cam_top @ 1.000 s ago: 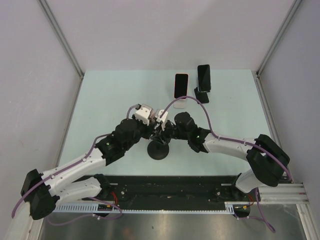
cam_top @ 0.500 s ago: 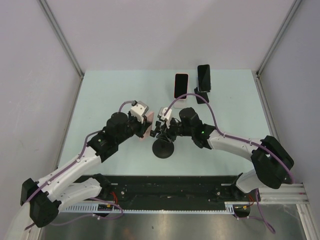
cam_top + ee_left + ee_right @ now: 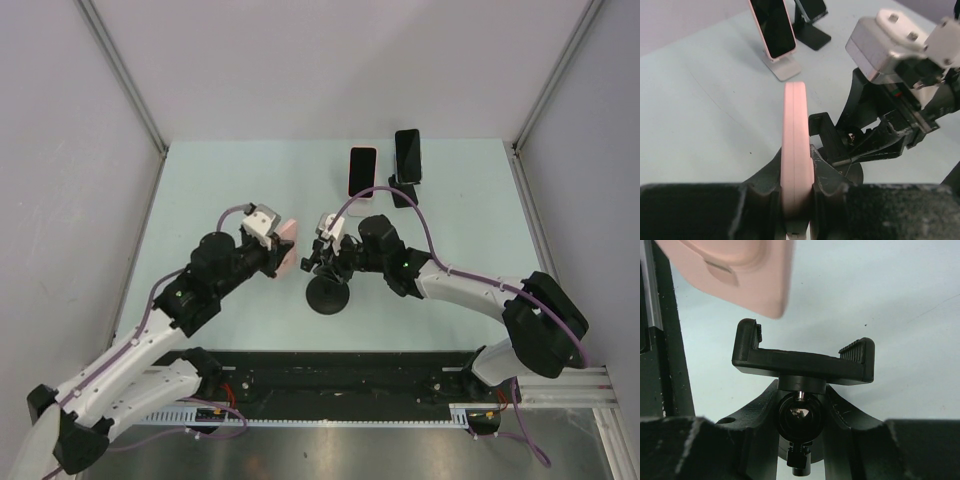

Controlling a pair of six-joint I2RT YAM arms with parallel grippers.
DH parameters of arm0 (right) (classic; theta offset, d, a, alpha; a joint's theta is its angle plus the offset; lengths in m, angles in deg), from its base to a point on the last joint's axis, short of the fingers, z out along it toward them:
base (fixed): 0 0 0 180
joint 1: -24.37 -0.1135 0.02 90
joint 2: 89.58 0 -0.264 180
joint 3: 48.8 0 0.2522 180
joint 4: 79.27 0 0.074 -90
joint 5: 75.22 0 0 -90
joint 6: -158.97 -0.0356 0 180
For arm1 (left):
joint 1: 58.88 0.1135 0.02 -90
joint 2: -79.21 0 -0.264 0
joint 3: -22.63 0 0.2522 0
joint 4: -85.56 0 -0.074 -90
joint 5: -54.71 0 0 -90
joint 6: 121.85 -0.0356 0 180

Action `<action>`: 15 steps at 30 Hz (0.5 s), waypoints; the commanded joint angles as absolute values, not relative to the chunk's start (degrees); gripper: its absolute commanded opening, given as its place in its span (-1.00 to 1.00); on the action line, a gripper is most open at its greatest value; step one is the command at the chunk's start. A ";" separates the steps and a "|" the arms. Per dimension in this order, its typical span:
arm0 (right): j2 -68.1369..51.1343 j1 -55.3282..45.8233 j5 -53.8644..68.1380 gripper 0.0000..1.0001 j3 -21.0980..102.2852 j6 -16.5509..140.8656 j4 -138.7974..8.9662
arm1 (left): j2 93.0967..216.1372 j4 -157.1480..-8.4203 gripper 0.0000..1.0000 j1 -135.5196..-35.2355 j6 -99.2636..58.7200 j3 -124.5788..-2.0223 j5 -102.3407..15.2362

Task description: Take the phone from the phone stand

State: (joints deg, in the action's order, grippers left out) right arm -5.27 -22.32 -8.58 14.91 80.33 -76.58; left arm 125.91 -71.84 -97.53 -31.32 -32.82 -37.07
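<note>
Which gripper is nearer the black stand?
Right. The right gripper is shut on the stand at its neck; the left gripper holds the pink phone just left of it.

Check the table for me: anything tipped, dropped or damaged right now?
Nothing stands out. The left gripper clamps the pink phone by its flat faces, clear of the stand. The stand's empty cradle looks intact, with its neck in the right gripper. At the back, the white-stand phone and the black phone sit propped on their stands.
</note>
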 commanded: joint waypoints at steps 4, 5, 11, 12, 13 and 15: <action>-4.07 -21.77 -0.70 -1.00 15.94 81.10 -83.77 | 116.04 -75.67 -1.00 -97.37 -27.55 -33.14 -26.78; -3.72 -21.77 0.01 -1.00 15.94 81.27 -84.84 | 114.73 -75.67 -1.00 -97.37 -25.63 -32.97 -25.72; 0.59 -21.77 4.84 -0.98 16.99 82.94 -91.78 | 111.65 -74.97 -1.00 -97.37 -14.21 -32.27 -18.77; 1.12 -21.86 5.80 -0.95 17.60 83.21 -92.23 | 111.56 -74.79 -1.00 -97.37 -13.05 -32.35 -18.59; 2.17 -21.86 6.16 -0.89 17.87 83.38 -92.93 | 111.64 -74.44 -1.00 -97.37 -11.82 -32.53 -17.90; 2.61 -21.86 7.12 -0.76 18.13 83.39 -93.90 | 111.91 -73.57 -0.99 -97.37 -8.66 -33.40 -17.71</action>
